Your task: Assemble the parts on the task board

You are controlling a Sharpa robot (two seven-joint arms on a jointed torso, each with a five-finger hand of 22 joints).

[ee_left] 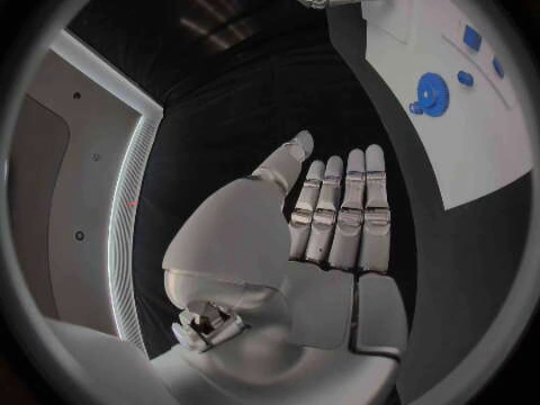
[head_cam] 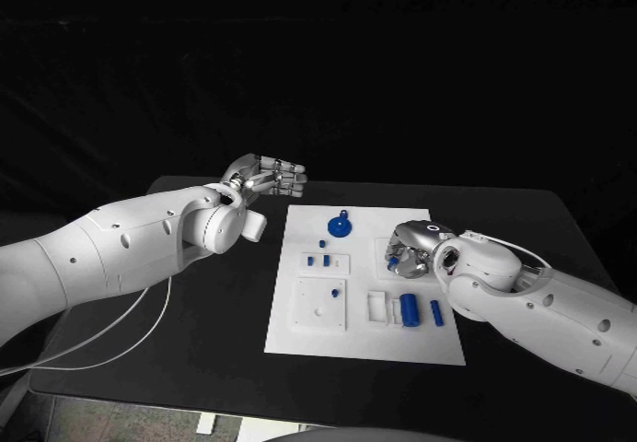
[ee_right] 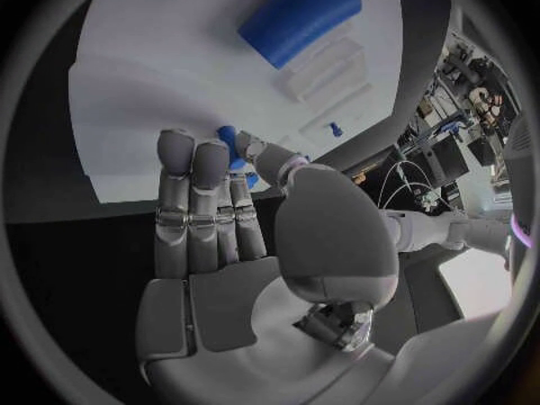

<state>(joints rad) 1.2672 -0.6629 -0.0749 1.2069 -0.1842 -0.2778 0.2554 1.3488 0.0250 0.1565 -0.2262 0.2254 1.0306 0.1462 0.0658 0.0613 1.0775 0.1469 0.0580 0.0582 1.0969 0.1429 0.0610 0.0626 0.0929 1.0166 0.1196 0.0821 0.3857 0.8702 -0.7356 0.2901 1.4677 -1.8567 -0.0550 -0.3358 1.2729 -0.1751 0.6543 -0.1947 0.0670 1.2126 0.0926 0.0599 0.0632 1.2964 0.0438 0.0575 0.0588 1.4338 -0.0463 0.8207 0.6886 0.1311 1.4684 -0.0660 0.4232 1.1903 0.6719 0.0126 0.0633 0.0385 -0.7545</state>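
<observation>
Fingers (ee_right: 238,146) of our right hand (head_cam: 415,249) pinch a blue part (ee_right: 230,144) over the task board (head_cam: 299,341); left hand (head_cam: 266,177) empty, fingers together; loose cylinder (head_cam: 411,308) and gear (head_cam: 340,224) unplaced, we judge.

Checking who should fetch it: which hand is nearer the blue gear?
Right. The right hand is over the task board beside the blue gear; the left hand hovers off the board.

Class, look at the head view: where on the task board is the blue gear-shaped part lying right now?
The blue gear-shaped part lies near the far edge of the task board, left of the middle, between the left robot hand and the right robot hand.
</observation>
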